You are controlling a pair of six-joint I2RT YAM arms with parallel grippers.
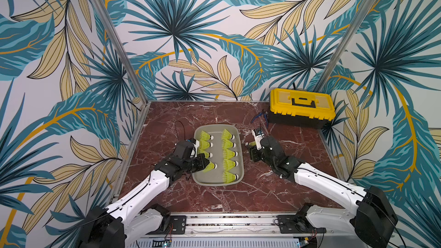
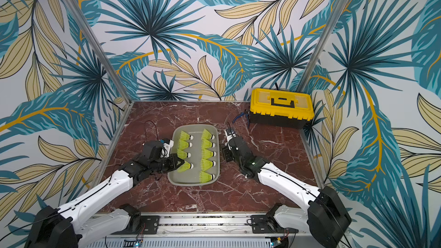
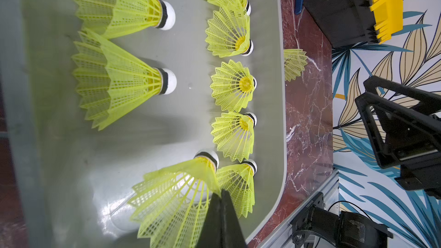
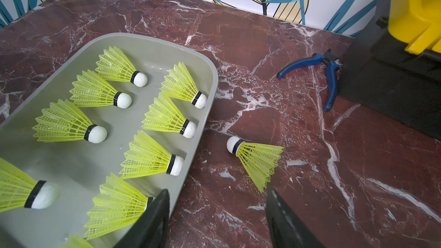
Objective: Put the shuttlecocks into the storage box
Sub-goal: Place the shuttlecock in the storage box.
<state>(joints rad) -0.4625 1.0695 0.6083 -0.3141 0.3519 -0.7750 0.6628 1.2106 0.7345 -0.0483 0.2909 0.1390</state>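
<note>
1. Eight of the shuttlecocks (image 4: 152, 158) lie on their sides in two rows inside the storage box (image 1: 207, 177), all corks pointing the same way.
2. A ninth, the held shuttlecock (image 3: 181, 187), is over the near end of the shorter row. My left gripper (image 3: 220, 193) is clamped tight on its skirt edge. I can't tell whether it touches the box floor.
3. The tenth, the loose shuttlecock (image 4: 256, 161), lies on the table (image 4: 238, 44) just outside the box's rim, cork toward the box.
4. My right gripper (image 4: 218, 194) hangs just short of it, jaws partly apart and empty. One jaw sits over the box rim, the other over bare table.
5. Risk on the left: the mesh looks pinched flat, so it may cling to a jaw when I let go. The shuttlecock could then flick against its neighbour.
6. Risk on the right: if I come straight down, the rim-side jaw probably hits the box edge and jolts the rows. A grazed skirt would likely send the light shuttlecock rolling away.
7. The pliers (image 4: 327, 77) and toolbox (image 1: 301, 106) lie well apart from all this, so I expect no trouble from them.
</note>
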